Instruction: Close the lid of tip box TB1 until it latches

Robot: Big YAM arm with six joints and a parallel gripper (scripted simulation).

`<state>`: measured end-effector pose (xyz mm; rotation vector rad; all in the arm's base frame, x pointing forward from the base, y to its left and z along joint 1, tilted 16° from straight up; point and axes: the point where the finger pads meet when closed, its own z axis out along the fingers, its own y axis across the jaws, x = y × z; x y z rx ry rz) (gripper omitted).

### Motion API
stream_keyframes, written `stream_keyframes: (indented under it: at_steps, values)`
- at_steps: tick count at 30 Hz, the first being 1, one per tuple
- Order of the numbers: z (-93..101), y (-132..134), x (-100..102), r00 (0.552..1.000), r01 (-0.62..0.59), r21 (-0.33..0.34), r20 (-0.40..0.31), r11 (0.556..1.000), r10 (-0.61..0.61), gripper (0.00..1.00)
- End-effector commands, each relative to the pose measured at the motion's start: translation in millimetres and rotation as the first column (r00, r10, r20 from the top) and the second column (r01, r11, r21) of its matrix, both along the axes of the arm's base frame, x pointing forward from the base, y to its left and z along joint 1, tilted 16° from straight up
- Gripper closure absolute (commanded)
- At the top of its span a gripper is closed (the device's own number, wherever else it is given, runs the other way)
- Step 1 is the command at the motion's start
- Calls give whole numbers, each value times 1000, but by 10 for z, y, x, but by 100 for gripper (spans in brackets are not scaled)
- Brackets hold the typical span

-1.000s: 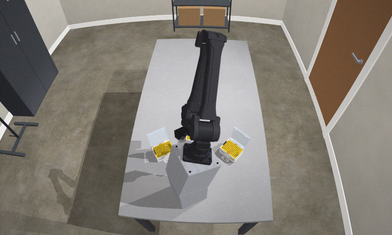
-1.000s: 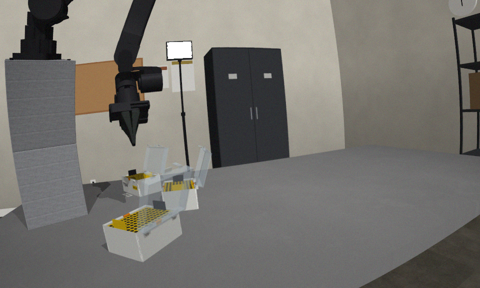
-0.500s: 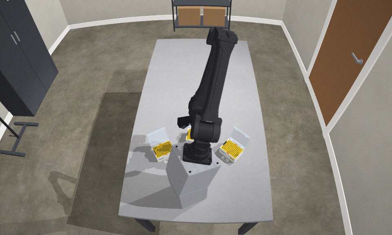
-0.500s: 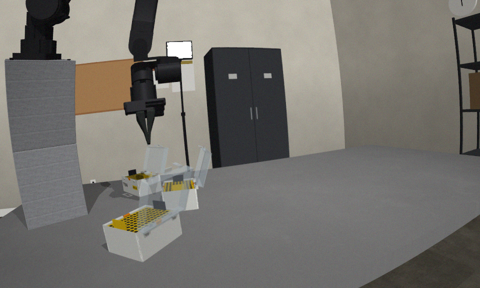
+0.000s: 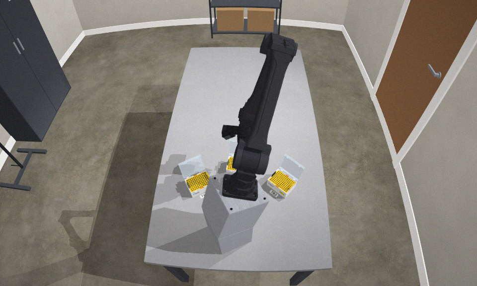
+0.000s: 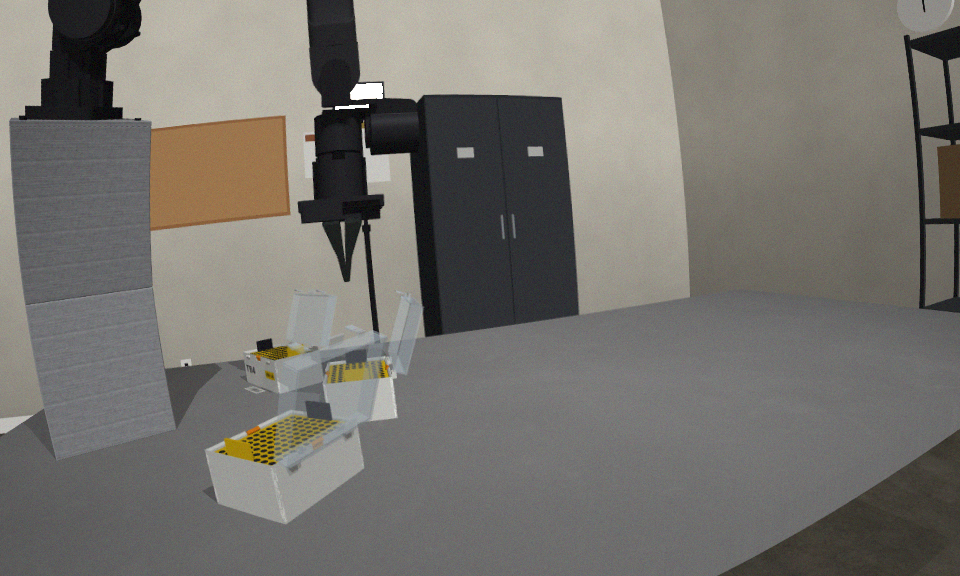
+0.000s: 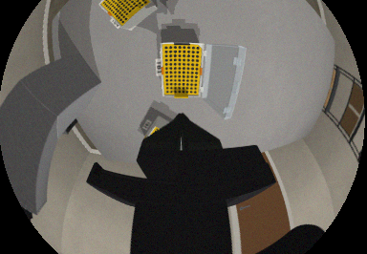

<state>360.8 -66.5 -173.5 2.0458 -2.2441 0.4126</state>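
Three white tip boxes with yellow tip racks stand near the grey pedestal, all with clear lids open. The left box (image 5: 197, 181) is the far one in the side view (image 6: 275, 361); its label digit is too small to read. The middle box (image 6: 360, 386) is mostly hidden by the arm from above and lies centred in the wrist view (image 7: 182, 69), its lid (image 7: 224, 80) folded back. The right box (image 5: 282, 181) reads TB2 and is nearest in the side view (image 6: 283, 458). My gripper (image 6: 345, 272) is shut and empty, pointing straight down, high above the far and middle boxes, touching nothing.
The grey pedestal (image 5: 233, 217) carrying my arm's base stands just left of the boxes in the side view. The boxes sit close together, and the far box's upright lid (image 6: 311, 318) and the middle box's lid (image 6: 406, 330) rise below the gripper. A dark cabinet (image 6: 497, 214) stands beyond the table.
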Motion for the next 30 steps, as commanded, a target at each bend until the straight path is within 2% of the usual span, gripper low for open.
stream_keyframes:
  at_steps: [1,9,12,24,28,29,30]
  values:
    - [-7,102,216,1000,2,11,5,1000,-2,100]
    - [36,176,635,1000,2,7,10,1000,-2,100]
    - [42,145,682,1000,12,7,11,1000,-12,100]
    - [109,281,1306,1000,7,5,17,1000,-7,100]
    - [144,216,1324,999,20,5,25,1000,-20,100]
    - [179,225,1220,1000,18,5,17,1000,-18,100]
    - [179,225,1220,1000,18,5,17,1000,-18,100]
